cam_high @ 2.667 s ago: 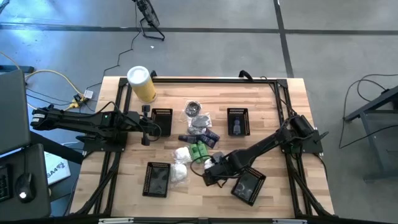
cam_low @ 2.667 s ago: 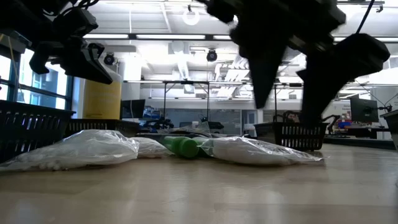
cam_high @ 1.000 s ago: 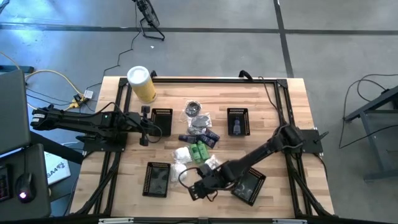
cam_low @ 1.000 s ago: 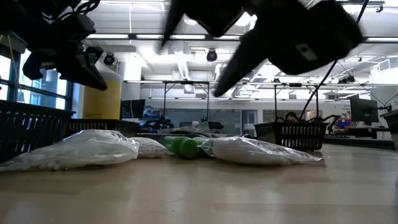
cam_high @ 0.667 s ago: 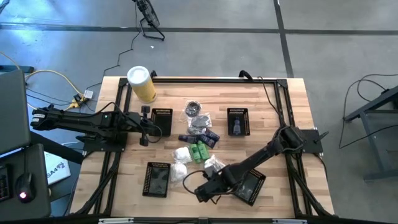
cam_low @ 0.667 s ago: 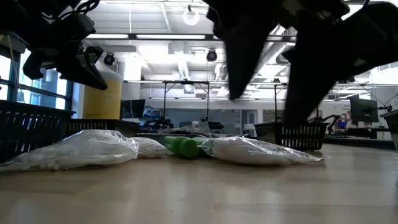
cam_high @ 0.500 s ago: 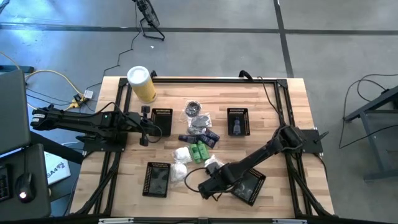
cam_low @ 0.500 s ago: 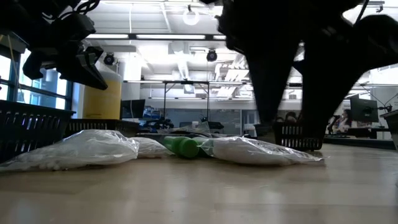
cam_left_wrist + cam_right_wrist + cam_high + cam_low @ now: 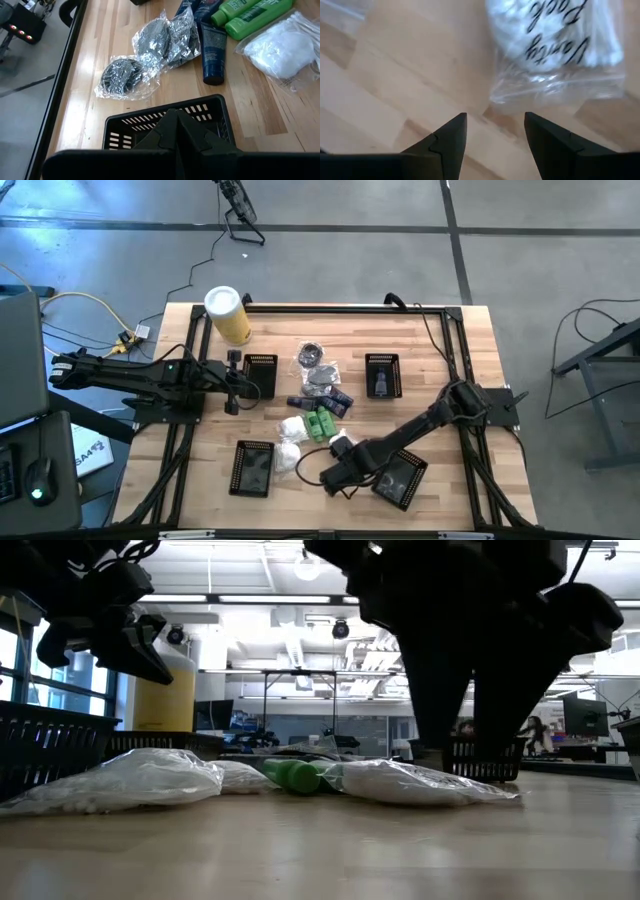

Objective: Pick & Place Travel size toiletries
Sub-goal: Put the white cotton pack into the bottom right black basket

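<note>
The travel size toiletries lie in a heap at mid-table: green bottles (image 9: 320, 423), dark blue tubes (image 9: 336, 400), silvery-clear packets (image 9: 318, 366) and white packets (image 9: 289, 429). One white packet (image 9: 341, 443) with printed writing (image 9: 560, 45) lies flat at the heap's near right. My right gripper (image 9: 495, 125) points down, open, just above the table at that packet's near edge, touching nothing; it also shows from above (image 9: 335, 470). My left gripper (image 9: 176, 125) is shut and hangs over the far-left basket (image 9: 262, 375).
Several black mesh baskets stand around the heap: far right (image 9: 382, 375), near left (image 9: 252, 468), near right (image 9: 402, 478) under my right arm. A tall yellow canister (image 9: 228, 315) stands at the far left corner. Bare wood lies along the near edge.
My right gripper has tipped from a slant to point almost straight down, shifting a little toward the table's near edge and sinking toward the white packet's near edge. Its fingers have stayed open. Nothing on the table has moved.
</note>
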